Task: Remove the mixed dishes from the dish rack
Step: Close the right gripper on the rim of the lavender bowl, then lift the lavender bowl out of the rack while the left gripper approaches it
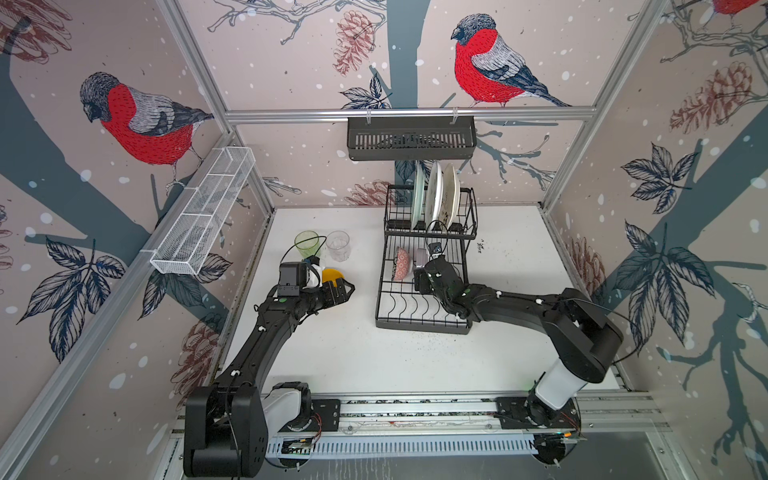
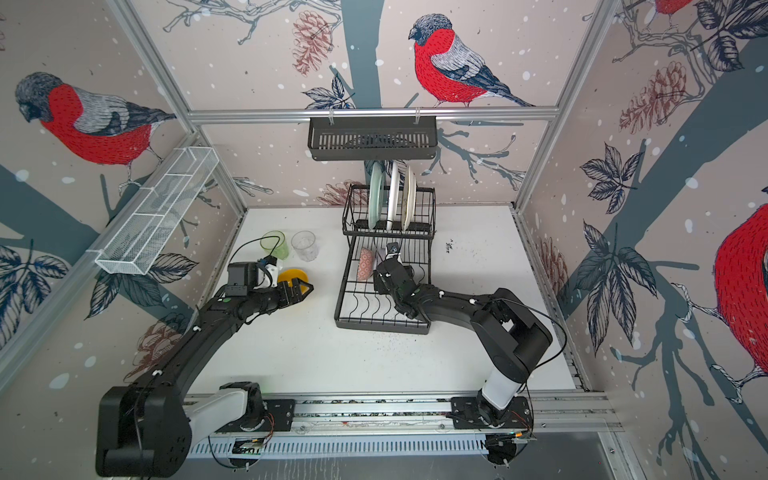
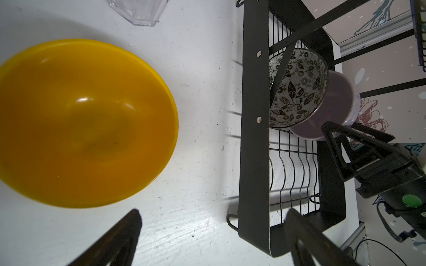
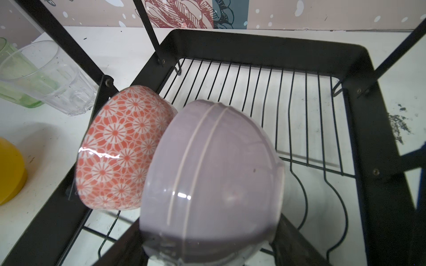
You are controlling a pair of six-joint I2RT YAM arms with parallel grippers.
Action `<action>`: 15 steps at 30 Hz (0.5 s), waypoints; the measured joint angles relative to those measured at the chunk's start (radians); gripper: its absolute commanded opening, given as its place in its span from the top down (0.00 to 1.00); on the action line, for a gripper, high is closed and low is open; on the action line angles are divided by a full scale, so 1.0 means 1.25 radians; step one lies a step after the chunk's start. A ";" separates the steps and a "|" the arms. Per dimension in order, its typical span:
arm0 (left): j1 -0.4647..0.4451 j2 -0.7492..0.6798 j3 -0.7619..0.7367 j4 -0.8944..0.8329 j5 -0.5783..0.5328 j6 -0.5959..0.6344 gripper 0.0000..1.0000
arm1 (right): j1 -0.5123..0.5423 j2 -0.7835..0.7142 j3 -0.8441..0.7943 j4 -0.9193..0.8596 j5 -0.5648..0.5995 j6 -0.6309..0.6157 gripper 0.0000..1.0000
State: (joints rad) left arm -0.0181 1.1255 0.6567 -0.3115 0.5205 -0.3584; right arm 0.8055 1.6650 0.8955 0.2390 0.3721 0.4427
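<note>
1. Bowls are leaning on edge in the rack's (image 1: 422,320) lower tray: lilac bowl (image 4: 212,184) right before the right gripper (image 3: 332,133), pink bowl (image 4: 122,149) touching behind it.
2. Right jaws are straddling the lilac rim, partly open; they grip the bowl.
3. Left gripper (image 1: 338,291) is hanging wide open, empty, beside the yellow bowl (image 3: 80,122) on the desk.

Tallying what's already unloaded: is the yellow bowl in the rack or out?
Out. The yellow bowl sits upright on the white table, left of the dish rack.
</note>
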 measured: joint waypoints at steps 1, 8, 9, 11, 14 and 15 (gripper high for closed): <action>0.000 -0.001 0.000 0.000 0.000 0.000 0.03 | 0.000 -0.006 -0.005 0.000 0.000 0.000 0.47; 0.000 -0.013 -0.006 0.002 0.002 0.000 0.03 | 0.002 -0.059 -0.044 -0.003 -0.009 0.023 0.48; 0.000 -0.015 -0.007 0.002 0.002 0.000 0.03 | 0.003 -0.068 -0.049 -0.005 -0.010 0.024 0.48; 0.000 -0.023 -0.008 0.008 0.002 -0.001 0.03 | 0.004 -0.091 -0.063 -0.005 -0.017 0.031 0.48; 0.000 -0.034 -0.011 0.013 0.002 -0.001 0.03 | 0.005 -0.125 -0.087 -0.002 -0.024 0.045 0.48; 0.000 -0.037 -0.012 0.014 0.002 -0.001 0.03 | 0.005 -0.134 -0.093 -0.003 -0.026 0.049 0.48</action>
State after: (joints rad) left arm -0.0181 1.0798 0.6415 -0.2943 0.5228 -0.3595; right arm 0.8124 1.4979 0.7792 0.2356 0.3393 0.5037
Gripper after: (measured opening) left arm 0.966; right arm 0.755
